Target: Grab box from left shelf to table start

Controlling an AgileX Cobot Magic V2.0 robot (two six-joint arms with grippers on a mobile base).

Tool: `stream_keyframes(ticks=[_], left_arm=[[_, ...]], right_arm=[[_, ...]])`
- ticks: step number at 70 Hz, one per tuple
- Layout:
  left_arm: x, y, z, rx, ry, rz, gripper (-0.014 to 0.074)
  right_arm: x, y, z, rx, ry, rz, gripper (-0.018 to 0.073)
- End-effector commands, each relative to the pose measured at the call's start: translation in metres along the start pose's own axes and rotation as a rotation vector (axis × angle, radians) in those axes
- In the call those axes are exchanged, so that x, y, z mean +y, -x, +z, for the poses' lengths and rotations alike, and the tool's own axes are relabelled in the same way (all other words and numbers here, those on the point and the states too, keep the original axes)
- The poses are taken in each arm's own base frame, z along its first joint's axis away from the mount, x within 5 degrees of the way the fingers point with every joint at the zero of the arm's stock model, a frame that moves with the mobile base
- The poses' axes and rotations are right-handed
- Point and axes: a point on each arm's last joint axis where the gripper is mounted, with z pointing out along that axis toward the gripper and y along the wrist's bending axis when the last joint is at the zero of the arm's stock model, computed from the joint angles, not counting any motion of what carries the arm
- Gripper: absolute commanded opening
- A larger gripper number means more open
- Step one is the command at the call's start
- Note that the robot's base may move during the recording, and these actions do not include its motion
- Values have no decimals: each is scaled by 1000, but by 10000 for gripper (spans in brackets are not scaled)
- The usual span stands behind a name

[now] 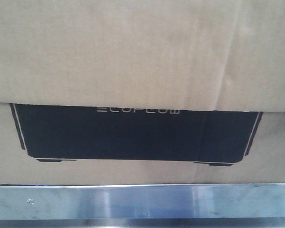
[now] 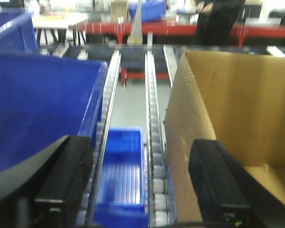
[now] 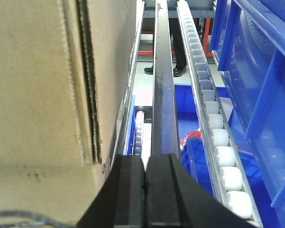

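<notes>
The brown cardboard box fills the front view, its black trapezoid panel with white "ECOFLOW" lettering facing me. It rests behind the silver front rail of the left shelf. In the left wrist view my left gripper is open and holds nothing. Its right finger is in front of the box's side wall, and its left finger is over a roller track. My right gripper is shut and empty, just right of the box's other side. A table is in view in the background.
White roller tracks run back along the shelf beside the box. A large blue bin stands left of the left gripper, with a smaller blue bin below. Another roller track and blue bins lie right of the right gripper.
</notes>
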Motion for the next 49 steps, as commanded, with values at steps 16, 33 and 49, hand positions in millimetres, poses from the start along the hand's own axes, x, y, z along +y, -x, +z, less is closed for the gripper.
stream_keyframes(ticks=[16, 33, 49], left_arm=[[-19, 77, 39, 250, -152, -96, 309], [-43, 80, 93, 507, -239, -44, 309], [-52, 64, 140, 732, -208, 6, 309]], right_arm=[[0, 10, -1, -106, 4, -3, 56], [0, 10, -1, -107, 4, -3, 56], [1, 12, -1, -127, 5, -3, 56]])
